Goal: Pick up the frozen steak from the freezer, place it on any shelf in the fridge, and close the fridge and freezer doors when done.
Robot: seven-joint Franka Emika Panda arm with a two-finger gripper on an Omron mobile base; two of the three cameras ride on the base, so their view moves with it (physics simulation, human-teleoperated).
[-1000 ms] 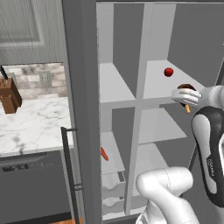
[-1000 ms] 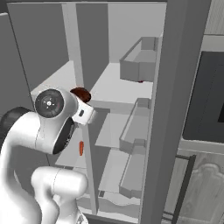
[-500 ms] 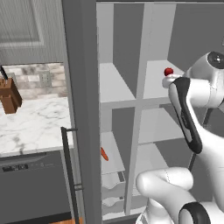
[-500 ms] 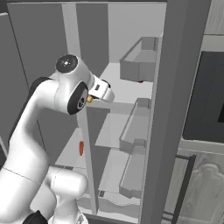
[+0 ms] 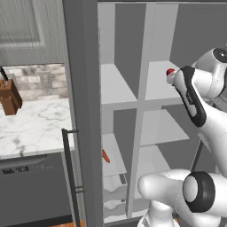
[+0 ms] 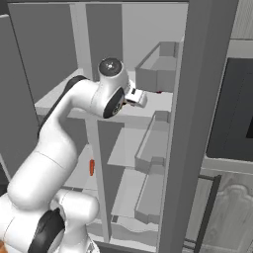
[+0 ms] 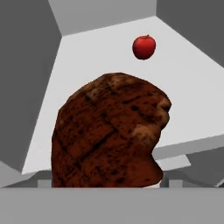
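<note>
The frozen steak [image 7: 109, 131], a dark brown lump, fills the lower middle of the hand view and hides the fingertips. My gripper [image 6: 140, 98] is shut on it and reaches into the fridge, the wider column, just over the front of an upper white shelf [image 7: 87, 65]. In the left base view my forearm covers the hand in front of that shelf [image 5: 157, 86]. The freezer [image 5: 119, 88] is the narrower column to the left. Both doors stand open: the freezer door [image 5: 82, 88] at left, the fridge door [image 6: 197, 123] at right.
A bright red apple [image 7: 144, 47] lies farther back on the same shelf, also seen as the red apple [image 5: 170, 72] beside my arm. An orange carrot [image 5: 105, 155] lies low in the freezer. Clear bins [image 6: 150, 143] line the fridge door. A knife block [image 5: 9, 95] stands on the marble counter.
My arm has swung up and forward, carrying the steak from in front of the appliance to over the upper fridge shelf. The grip has not changed.
</note>
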